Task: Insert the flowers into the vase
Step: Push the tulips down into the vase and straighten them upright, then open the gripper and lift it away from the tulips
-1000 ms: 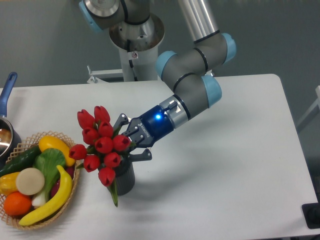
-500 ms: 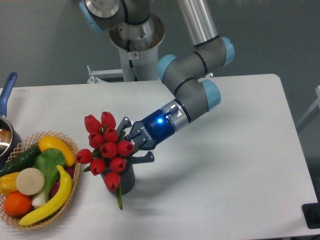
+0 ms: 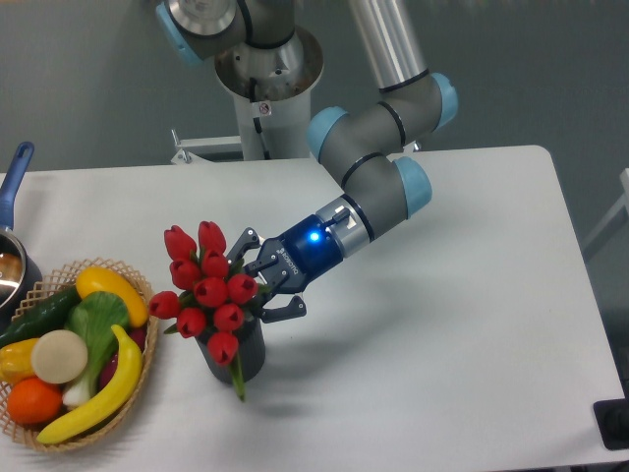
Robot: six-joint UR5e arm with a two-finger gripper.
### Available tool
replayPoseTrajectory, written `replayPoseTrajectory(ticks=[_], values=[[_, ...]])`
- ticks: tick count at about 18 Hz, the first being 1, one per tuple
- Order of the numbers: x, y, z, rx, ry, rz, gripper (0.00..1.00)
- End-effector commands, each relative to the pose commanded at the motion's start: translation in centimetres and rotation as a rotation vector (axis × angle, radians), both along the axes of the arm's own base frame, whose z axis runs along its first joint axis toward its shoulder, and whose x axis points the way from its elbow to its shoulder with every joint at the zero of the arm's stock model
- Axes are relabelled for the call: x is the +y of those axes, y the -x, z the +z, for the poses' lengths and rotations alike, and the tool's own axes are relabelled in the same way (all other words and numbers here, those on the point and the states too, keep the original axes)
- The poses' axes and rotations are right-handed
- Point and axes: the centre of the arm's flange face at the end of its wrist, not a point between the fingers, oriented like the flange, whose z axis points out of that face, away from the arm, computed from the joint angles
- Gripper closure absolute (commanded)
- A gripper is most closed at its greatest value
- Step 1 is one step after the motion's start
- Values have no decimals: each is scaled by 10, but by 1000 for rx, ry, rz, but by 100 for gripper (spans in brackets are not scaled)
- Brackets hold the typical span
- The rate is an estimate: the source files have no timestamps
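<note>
At near left, a wicker basket [image 3: 44, 435] of plastic fruit and vegetables on the white table [image 3: 442, 344]. Just right of it, the dark vase [image 3: 239, 356], the red flowers [image 3: 206, 290] bunched over its mouth, one green leaf hanging down its front. Gripper [image 3: 257, 285] opening beside the right side of the blooms. Farther left, a blue-handled pot [image 3: 14, 231] at the edge. Beyond, grey wall.
</note>
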Motion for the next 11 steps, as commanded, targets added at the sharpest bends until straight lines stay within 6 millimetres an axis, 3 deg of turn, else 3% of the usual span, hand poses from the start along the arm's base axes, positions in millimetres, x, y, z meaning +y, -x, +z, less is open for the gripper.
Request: replayPoseTrajectory(ticks=[3,8,11], values=[[0,0,1,1,-1,0,0],[-4,3,2,6,9,10,0],[-21,12,8,43,44,45,0]])
